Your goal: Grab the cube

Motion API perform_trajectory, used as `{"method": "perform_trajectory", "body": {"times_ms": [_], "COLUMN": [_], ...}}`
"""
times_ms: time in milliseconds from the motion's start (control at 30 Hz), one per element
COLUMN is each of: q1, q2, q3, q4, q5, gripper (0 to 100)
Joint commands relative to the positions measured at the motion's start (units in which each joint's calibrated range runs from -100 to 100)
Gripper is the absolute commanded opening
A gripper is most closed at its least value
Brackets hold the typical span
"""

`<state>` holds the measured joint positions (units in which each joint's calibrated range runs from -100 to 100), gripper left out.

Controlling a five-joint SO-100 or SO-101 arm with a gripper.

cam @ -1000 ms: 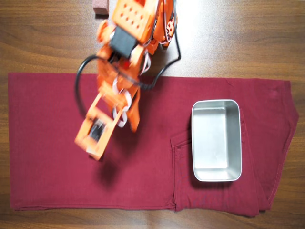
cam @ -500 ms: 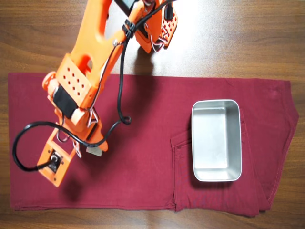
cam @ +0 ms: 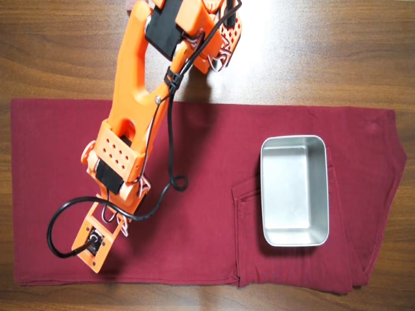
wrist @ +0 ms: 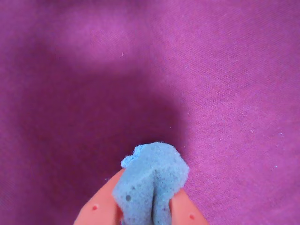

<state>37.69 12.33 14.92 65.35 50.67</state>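
Note:
In the wrist view my gripper (wrist: 150, 199) is shut on the cube (wrist: 152, 168), a small foam-like block that looks pale blue here. The two orange fingers (wrist: 101, 206) squeeze it from both sides, so it is pinched and deformed. It is held above the cloth (wrist: 225, 93), over its own dark shadow. In the overhead view the orange arm (cam: 133, 129) reaches down over the left part of the dark red cloth (cam: 207, 168). There the wrist and its camera (cam: 94, 245) hide the fingers and the cube.
A shiny rectangular metal tray (cam: 267, 194) sits empty on the right part of the cloth. The cloth is folded at its right end and spread over a wooden table (cam: 324, 52). The arm's base is at the top edge.

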Motion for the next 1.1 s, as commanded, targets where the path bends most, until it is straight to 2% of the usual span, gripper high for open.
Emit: {"method": "perform_trajectory", "body": {"times_ms": [0, 100, 300, 433, 533, 667, 733, 900, 1000, 1033, 1067], "q1": [-2.6, -13.5, -48.4, -67.2, -76.7, -77.6, -75.5, -73.6, -72.9, -71.9, -69.8], "q2": [-6.0, -16.1, -28.3, -31.0, -31.2, -28.4, -27.9, -27.7, -27.5, -28.7, -30.5], "q3": [-6.3, -11.3, -10.5, -3.5, 1.2, 3.7, 4.1, 5.5, 5.6, 5.6, 5.9], "q4": [5.8, 13.4, 25.3, 26.1, 25.5, 21.7, 19.2, 18.1, 16.4, 16.4, 15.7], "q5": [-0.4, -1.9, -8.7, -10.6, -12.5, -13.4, -13.4, -13.3, -13.1, -13.2, -12.8], "gripper": [0, 0, 0, 0, 0, 4, 19, 35, 36, 31, 21]}}
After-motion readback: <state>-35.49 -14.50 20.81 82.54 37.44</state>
